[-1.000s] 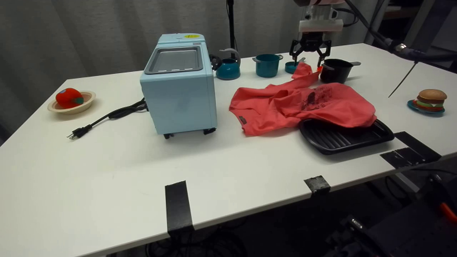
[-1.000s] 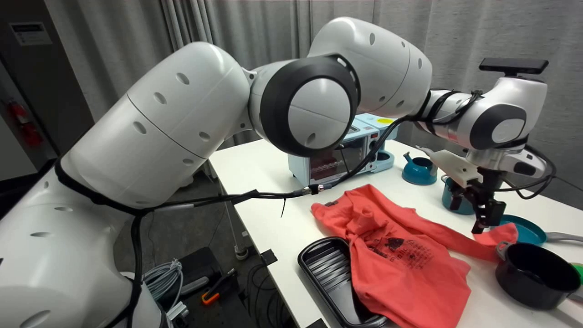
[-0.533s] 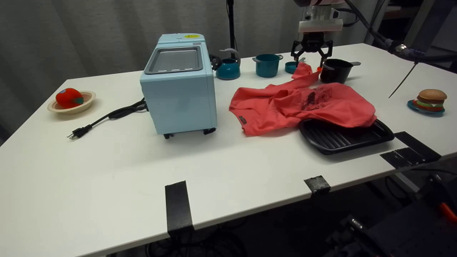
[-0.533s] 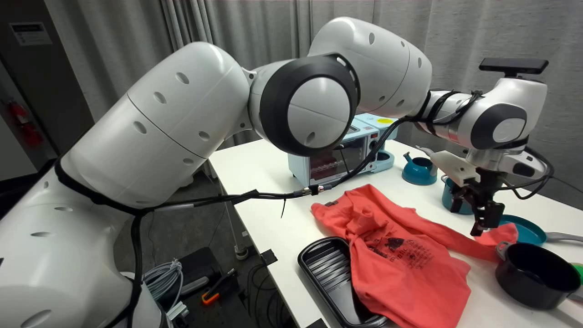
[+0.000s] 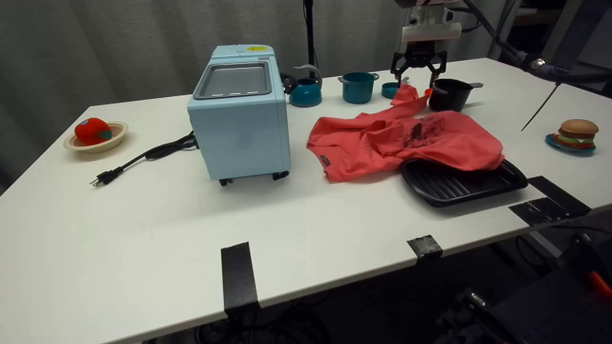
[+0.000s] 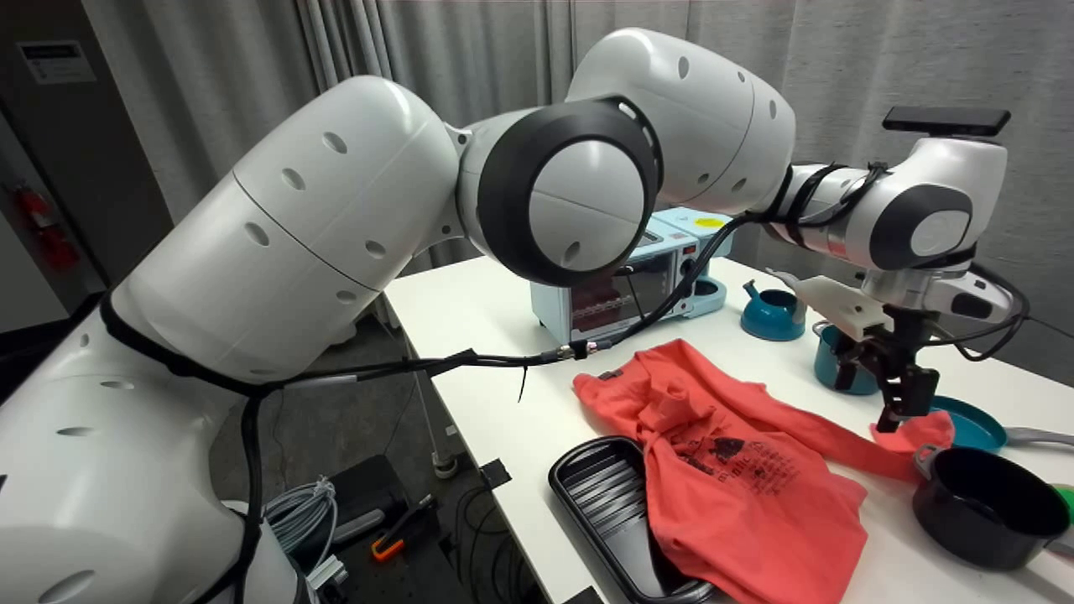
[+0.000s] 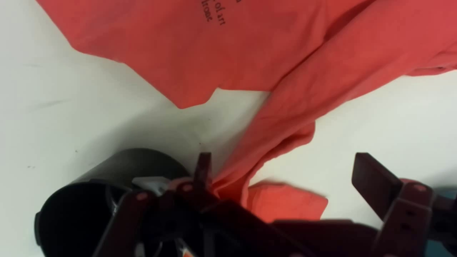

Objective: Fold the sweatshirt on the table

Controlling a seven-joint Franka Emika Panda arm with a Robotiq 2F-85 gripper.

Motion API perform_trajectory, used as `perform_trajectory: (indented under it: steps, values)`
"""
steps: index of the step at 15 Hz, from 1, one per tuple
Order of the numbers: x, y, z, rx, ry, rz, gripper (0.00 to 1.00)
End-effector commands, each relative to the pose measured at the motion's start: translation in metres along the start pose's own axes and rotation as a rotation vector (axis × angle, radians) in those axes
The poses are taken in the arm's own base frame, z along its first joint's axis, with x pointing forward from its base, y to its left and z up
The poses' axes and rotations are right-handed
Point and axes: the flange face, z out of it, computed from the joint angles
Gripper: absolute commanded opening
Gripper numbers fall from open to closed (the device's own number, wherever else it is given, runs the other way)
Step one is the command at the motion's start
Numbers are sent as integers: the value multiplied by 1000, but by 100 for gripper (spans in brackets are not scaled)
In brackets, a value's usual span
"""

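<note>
The coral-red sweatshirt point(image 5: 373, 143) lies rumpled on the white table point(image 5: 158, 239), with black print facing up. It also shows in an exterior view point(image 6: 755, 503) and in the wrist view point(image 7: 171, 43). Part of it drapes over a black ridged tray. One sleeve stretches toward the black pot, and its cuff end point(image 7: 285, 203) is bent to the side. My gripper point(image 5: 416, 80) is open and empty, pointing down above the cuff end; it also shows in an exterior view point(image 6: 868, 403). In the wrist view, the fingers point(image 7: 284, 160) stand wide apart. Gripper parts hide some of the cuff.
A black pot point(image 6: 990, 512) stands close beside the sleeve. A teal pan point(image 6: 965, 424), teal pot point(image 5: 358, 88) and teal kettle point(image 5: 306, 93) stand nearby. The black tray point(image 5: 449, 191) sits near the table edge. A light-blue toaster oven point(image 5: 244, 129) stands beside the sweatshirt.
My gripper has shifted slightly toward the right in both exterior views. The sweatshirt lies as before.
</note>
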Motion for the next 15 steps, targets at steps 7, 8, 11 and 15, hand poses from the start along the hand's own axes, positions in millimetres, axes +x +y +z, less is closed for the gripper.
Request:
perform_trajectory:
  steps: [7,8,11,15]
  values:
    - [-58,34,-50,-14,-172,-317,100]
    - [-70,42,-59,-23,-201,-351,100]
    - [-82,45,-68,-21,-176,-318,100]
    - [-75,46,-67,-17,-190,-317,100]
